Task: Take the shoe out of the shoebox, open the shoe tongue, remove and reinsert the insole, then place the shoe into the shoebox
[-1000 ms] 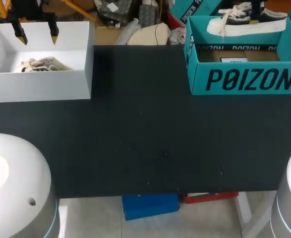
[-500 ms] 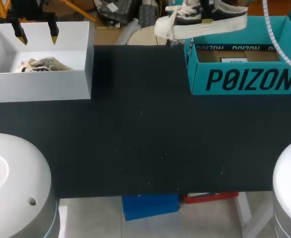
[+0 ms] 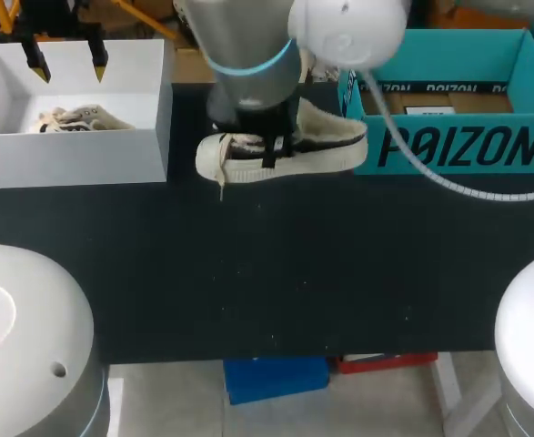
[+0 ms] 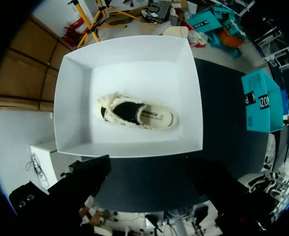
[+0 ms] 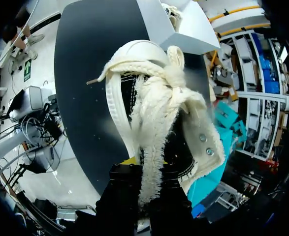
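Note:
A black and cream shoe (image 3: 317, 146) with cream laces hangs high over the dark table, just left of the teal shoebox (image 3: 458, 146). My right gripper (image 3: 272, 150) comes in from the far right, reaches past the middle and is shut on the shoe's upper near the laces. In the right wrist view the shoe (image 5: 159, 108) fills the space ahead of the right gripper (image 5: 146, 184), toe pointing away. The sole does not touch the table. The teal shoebox stands open with only cardboard showing inside. My left gripper (image 3: 66, 62) hangs open above the white box.
A white box (image 3: 75, 159) stands at the table's far left with a second cream and black shoe (image 3: 75, 118) inside; the left wrist view looks straight down on that shoe (image 4: 137, 112). The dark table (image 3: 267, 273) stretches toward the front edge.
My right arm has lifted the shoe out of the teal shoebox and carried it left and toward the table's front edge. The left arm has stayed still.

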### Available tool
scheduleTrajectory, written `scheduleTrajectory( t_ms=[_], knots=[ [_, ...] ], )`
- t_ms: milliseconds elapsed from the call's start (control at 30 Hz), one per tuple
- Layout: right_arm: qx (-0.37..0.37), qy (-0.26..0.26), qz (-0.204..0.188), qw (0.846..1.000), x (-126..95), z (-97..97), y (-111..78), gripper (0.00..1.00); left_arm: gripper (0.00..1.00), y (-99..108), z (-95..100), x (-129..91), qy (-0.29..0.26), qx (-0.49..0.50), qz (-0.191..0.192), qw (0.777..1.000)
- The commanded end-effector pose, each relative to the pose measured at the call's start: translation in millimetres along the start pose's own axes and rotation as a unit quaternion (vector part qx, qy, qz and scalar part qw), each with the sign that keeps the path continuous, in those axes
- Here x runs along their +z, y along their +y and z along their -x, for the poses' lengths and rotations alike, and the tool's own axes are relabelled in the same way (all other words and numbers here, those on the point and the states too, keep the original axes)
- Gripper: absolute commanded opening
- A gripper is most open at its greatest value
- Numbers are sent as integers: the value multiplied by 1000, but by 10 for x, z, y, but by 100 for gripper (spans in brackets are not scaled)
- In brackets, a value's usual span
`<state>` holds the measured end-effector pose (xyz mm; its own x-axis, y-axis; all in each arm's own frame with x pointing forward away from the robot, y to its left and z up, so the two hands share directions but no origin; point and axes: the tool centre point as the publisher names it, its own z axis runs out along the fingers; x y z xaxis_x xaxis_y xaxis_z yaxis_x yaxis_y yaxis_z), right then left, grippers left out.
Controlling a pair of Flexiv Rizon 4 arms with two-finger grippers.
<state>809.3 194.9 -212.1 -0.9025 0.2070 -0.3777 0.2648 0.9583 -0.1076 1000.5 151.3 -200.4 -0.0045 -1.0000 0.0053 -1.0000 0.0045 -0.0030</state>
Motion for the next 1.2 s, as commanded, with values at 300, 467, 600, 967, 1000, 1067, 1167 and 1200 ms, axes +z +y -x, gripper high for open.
scheduleTrajectory(
  t_ms=[300, 467, 600, 967, 1000, 1067, 1167, 1200],
  knots=[
    [4, -66, 29, 997, 1090, -676, 452, 0, 100, 3, -6, -2, -1, -1, 1, 1000],
    [9, -33, 45, 998, 1369, -773, 554, 0, 100, 3, -6, -2, -1, -1, 1, 1000],
    [11, -27, 42, 999, 1422, -754, 547, 0, 100, 3, -6, -2, -1, -1, 1, 1000],
    [8, 1, 46, 999, 1156, -631, 333, 100, 100, 3, -6, -2, -1, -1, 1, 1000],
    [-3, 5, 52, 999, 1062, -589, 308, 100, 100, 3, -6, -2, -1, -1, 1, 1000],
    [-14, 12, 70, 997, 925, -523, 261, 100, 100, 3, -6, -2, -1, -1, 1, 1000],
    [-63, 37, 115, 991, 667, -405, 168, 100, 100, 3, -6, -2, -1, -1, 1, 1000],
    [-76, 40, 129, 988, 613, -381, 138, 100, 100, 3, -6, -2, -1, -1, 1, 1000]
  ],
)
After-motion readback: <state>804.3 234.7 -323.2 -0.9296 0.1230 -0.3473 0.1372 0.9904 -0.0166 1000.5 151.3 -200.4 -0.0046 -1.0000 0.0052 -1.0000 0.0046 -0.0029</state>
